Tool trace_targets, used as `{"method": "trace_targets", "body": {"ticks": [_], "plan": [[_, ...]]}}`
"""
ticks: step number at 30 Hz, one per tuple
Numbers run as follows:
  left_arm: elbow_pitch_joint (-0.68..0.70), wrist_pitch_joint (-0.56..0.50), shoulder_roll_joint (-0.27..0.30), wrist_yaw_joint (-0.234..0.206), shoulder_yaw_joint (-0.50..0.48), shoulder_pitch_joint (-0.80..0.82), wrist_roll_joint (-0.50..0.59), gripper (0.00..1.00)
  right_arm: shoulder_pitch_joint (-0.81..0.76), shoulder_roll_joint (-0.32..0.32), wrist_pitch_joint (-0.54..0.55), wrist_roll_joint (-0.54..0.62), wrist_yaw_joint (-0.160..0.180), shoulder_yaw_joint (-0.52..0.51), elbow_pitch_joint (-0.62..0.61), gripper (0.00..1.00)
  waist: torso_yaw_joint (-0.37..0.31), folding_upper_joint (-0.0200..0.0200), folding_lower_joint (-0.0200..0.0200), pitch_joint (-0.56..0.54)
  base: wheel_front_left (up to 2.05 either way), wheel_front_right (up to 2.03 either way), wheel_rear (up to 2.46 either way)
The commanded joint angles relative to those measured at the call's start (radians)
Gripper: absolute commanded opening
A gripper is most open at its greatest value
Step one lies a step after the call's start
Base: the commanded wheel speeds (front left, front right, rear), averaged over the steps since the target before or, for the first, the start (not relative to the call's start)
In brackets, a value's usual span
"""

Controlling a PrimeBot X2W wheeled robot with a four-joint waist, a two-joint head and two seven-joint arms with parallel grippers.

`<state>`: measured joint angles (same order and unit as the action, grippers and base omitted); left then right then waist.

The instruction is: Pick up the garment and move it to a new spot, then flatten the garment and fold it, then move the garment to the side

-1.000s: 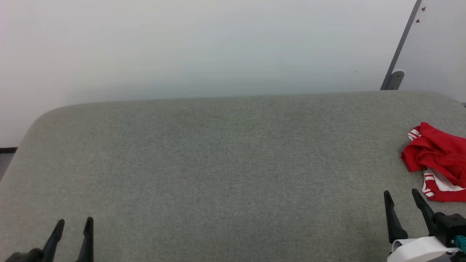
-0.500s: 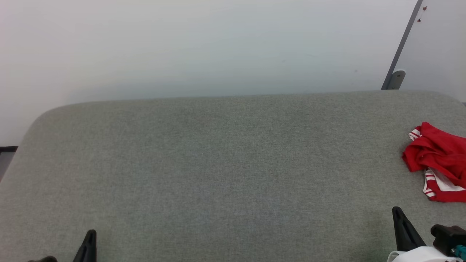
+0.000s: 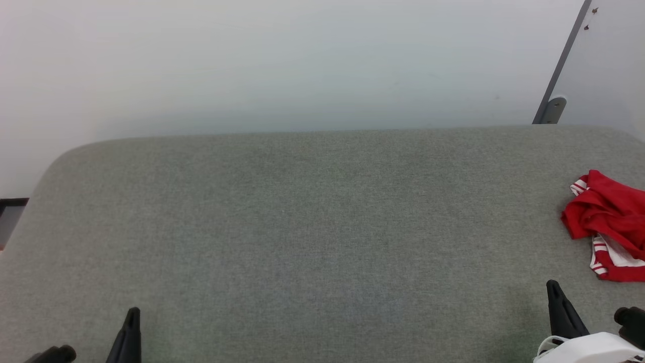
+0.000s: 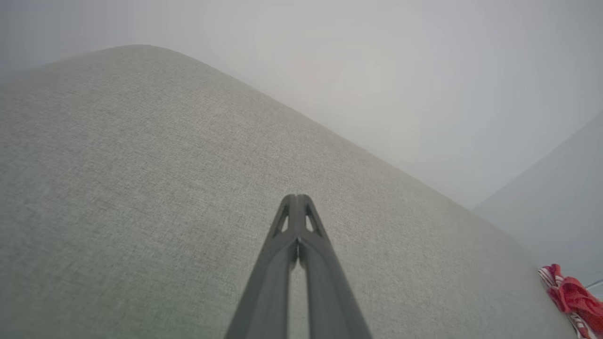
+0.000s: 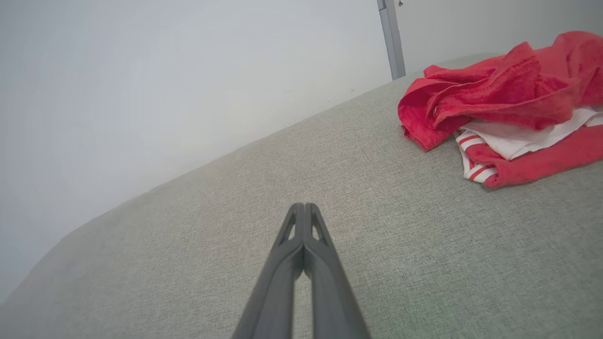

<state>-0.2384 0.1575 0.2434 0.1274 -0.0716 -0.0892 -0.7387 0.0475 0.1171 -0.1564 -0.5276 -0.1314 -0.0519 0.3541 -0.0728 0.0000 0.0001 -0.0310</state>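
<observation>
The garment [image 3: 607, 222] lies crumpled at the right edge of the grey felt table [image 3: 312, 227], red with white sleeve fabric and striped trim showing. It also appears in the right wrist view as a red heap [image 5: 499, 101] up and to the right of my fingers, and small at the far right of the left wrist view [image 4: 572, 299]. My right gripper [image 3: 554, 292] sits near the table's front right, short of the garment, shut with its tips together [image 5: 305, 205]. At the front left my left gripper [image 3: 132, 317] is shut too, tips touching [image 4: 296, 197], holding nothing.
A pale wall rises behind the table. A grey metal post with a bracket [image 3: 552, 108] stands at the back right corner. The table's back corners are rounded, and a strip of dark floor [image 3: 10, 214] shows past its left edge.
Both grippers have gone from open to shut and drawn back toward the bottom edge. The camera has shifted slightly, so the garment sits a little further right in the picture.
</observation>
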Motion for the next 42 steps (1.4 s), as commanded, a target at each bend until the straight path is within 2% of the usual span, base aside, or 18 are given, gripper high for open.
{"method": "trace_targets", "body": {"ticks": [1, 20, 42], "plan": [[0.012, -0.009, 0.003, 0.001, -0.009, 0.029, -0.036, 0.0, 0.024, 0.001, 0.009, -0.045, 0.0, -0.006, -0.02, 0.0, 0.001, 0.0, -0.0001, 0.001, 0.0, 0.0, 0.0], [0.008, -0.079, -0.049, 0.002, -0.018, 0.077, -0.259, 0.0, 0.037, -0.017, 0.078, -0.322, 0.0, -0.022, -0.046, 0.0, 0.015, 0.0, -0.0001, 0.007, 0.0, 0.0, 0.0], [0.004, -0.142, -0.096, 0.003, -0.027, 0.118, -0.46, 0.0, 0.048, -0.034, 0.142, -0.571, 0.001, -0.035, -0.068, 0.0, 0.029, 0.0, -0.0001, 0.014, 0.0, 0.0, 0.0]]}}
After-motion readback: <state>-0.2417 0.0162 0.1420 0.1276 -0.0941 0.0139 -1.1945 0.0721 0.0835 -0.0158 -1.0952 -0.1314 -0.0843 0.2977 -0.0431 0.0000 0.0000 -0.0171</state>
